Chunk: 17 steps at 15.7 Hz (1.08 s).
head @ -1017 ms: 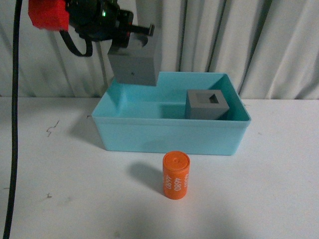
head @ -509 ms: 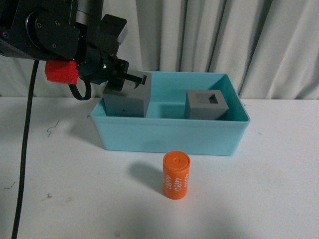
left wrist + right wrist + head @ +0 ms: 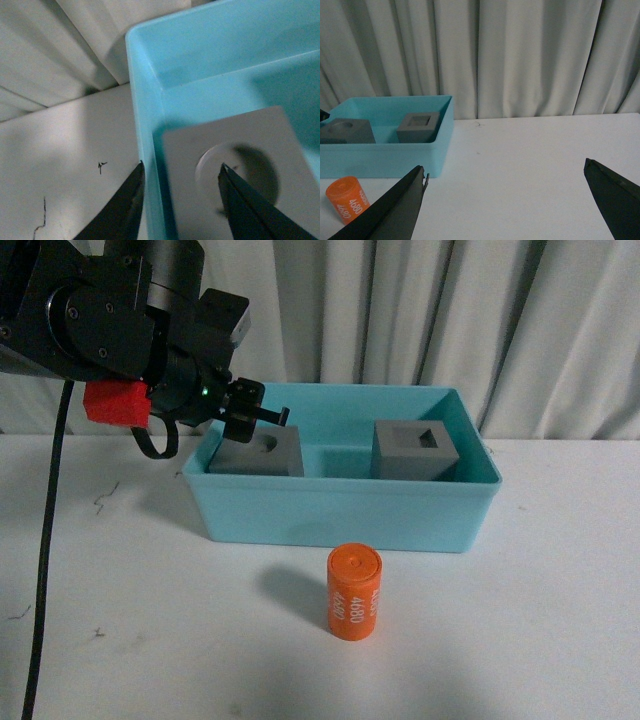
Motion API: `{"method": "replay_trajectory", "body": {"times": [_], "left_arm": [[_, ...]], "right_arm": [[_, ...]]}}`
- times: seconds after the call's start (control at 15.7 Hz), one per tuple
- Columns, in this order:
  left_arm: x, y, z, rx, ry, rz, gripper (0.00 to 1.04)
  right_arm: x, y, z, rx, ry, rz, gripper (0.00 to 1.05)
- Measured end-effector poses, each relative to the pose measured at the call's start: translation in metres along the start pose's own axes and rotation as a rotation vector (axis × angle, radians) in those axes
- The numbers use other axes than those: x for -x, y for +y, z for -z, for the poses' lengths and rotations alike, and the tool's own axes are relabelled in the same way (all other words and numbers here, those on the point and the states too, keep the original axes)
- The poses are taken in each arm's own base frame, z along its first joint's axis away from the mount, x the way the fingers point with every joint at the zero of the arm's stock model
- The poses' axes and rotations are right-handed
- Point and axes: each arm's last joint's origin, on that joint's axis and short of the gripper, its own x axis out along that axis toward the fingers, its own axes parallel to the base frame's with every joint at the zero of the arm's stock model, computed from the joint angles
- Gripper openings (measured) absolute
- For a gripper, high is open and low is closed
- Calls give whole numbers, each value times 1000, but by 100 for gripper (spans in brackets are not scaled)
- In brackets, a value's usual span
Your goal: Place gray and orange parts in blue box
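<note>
The blue box (image 3: 340,510) stands at the back middle of the table. The gray cube with a round recess (image 3: 258,454) lies in its left end, the cube with a square recess (image 3: 415,450) in its right end. My left gripper (image 3: 256,416) is open just above the round-recess cube; in the left wrist view (image 3: 181,172) one finger is outside the box wall (image 3: 145,145) and the other over the cube (image 3: 250,150). The orange cylinder (image 3: 353,592) with white digits stands in front of the box. My right gripper (image 3: 506,172) is open and empty over bare table; it does not show in the front view.
White curtains (image 3: 420,310) hang behind the table. The right wrist view shows the box (image 3: 385,150), both cubes and the orange cylinder (image 3: 347,199) off to one side. A black cable (image 3: 45,540) hangs down at the far left.
My left gripper came down with the round-recess cube, lowered it into the box's left end, and let go; the cube now rests inside. The cylinder and other cube stayed put.
</note>
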Motion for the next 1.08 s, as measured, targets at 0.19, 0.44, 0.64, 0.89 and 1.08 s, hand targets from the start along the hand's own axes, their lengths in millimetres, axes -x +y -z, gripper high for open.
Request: {"method": "replay_trajectory", "body": {"times": [0.19, 0.44, 0.64, 0.89, 1.08], "left_arm": [[39, 11, -9, 133, -11, 91, 84], [182, 77, 2, 388, -112, 202, 98], [245, 106, 107, 543, 85, 148, 98], [289, 133, 176, 712, 167, 53, 98], [293, 126, 196, 437, -325, -52, 74]], "right_arm": [[0, 0, 0, 0, 0, 0, 98], [0, 0, 0, 0, 0, 0, 98], [0, 0, 0, 0, 0, 0, 98], [0, 0, 0, 0, 0, 0, 98], [0, 0, 0, 1, 2, -3, 98]]}}
